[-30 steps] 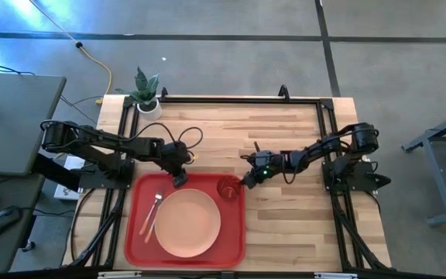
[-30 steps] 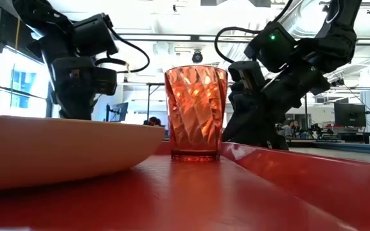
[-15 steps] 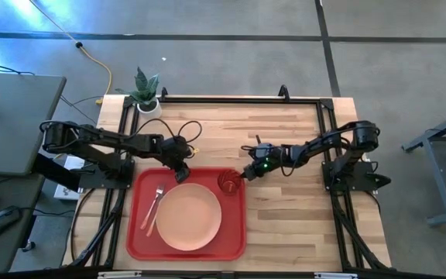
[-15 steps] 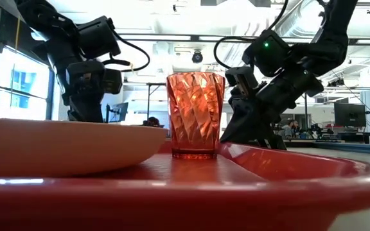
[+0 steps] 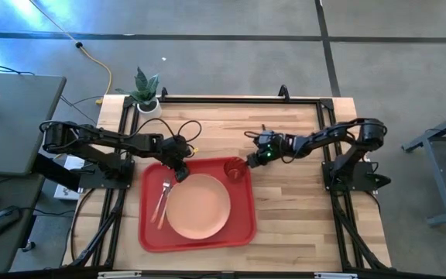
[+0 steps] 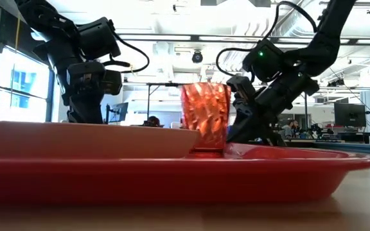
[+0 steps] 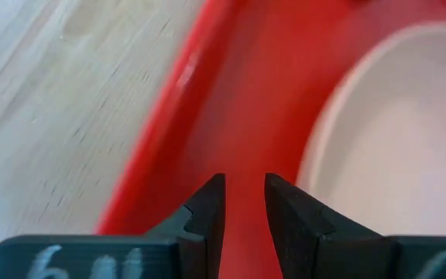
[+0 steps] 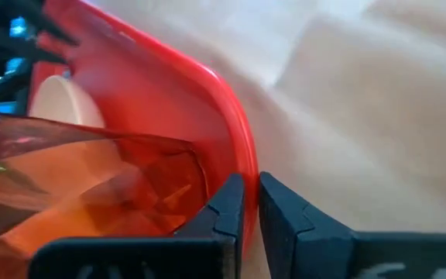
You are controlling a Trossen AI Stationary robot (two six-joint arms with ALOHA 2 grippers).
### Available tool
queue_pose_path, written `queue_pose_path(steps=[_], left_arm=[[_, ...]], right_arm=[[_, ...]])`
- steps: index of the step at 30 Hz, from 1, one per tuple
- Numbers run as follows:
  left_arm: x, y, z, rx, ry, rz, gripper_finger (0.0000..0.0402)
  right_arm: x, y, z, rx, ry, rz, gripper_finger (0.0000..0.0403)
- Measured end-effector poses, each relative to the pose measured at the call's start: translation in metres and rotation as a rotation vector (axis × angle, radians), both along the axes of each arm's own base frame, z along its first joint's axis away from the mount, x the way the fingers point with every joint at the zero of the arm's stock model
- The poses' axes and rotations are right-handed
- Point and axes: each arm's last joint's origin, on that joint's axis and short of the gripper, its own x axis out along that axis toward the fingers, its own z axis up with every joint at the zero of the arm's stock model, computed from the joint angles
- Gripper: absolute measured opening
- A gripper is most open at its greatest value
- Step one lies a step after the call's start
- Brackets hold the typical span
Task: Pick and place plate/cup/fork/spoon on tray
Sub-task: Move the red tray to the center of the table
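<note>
The red tray (image 5: 242, 232) lies on the wooden table and carries the peach plate (image 5: 198, 205), the red-orange cup (image 5: 233, 170) upright in its far right corner, and the fork and spoon (image 5: 161, 201) side by side left of the plate. My left gripper (image 5: 180, 174) points down into the tray's far left part, fingers nearly together, between rim and plate. My right gripper (image 5: 248, 163) is shut at the tray's far right corner, beside the cup (image 8: 91, 186). My left gripper stands with its fingertips (image 7: 211, 201) down on the tray's floor (image 7: 245, 155), just inside the far left rim, beside the plate (image 7: 393, 116). It comes from above. Whether it pinches anything I cannot tell. My right gripper pinches the tray's raised rim (image 8: 242, 159) at the far right corner between its two fingers, one inside the tray, one outside. It comes slanting down from the table's right side. The tray lies flat on the table.
A small white pot with a green plant (image 5: 145, 94) stands at the table's far left corner. Black frame rails (image 5: 223, 99) run along the far and side edges. Bare wood (image 5: 300, 209) lies right of the tray.
Both grippers have gone toward the table's far edge and a little right. The tray has slid along the table with them, toward the right and far side, carrying plate, cup, fork and spoon; the cup stays upright.
</note>
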Motion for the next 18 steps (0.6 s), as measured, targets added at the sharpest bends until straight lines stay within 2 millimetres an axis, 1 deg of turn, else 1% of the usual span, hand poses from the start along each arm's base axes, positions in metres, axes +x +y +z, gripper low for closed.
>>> queue_pose_path(steps=[9, 18], left_arm=[[-0.003, 0.0, -0.001, 0.007, 0.028, -0.02, 0.0082], [-0.004, -0.001, -0.002, 0.005, 0.046, -0.02, 0.0082]], right_arm=[[-0.032, -0.028, 0.019, -0.129, 0.159, -0.086, 0.0019], [-0.063, -0.052, 0.027, -0.154, 0.296, -0.149, 0.0019]])
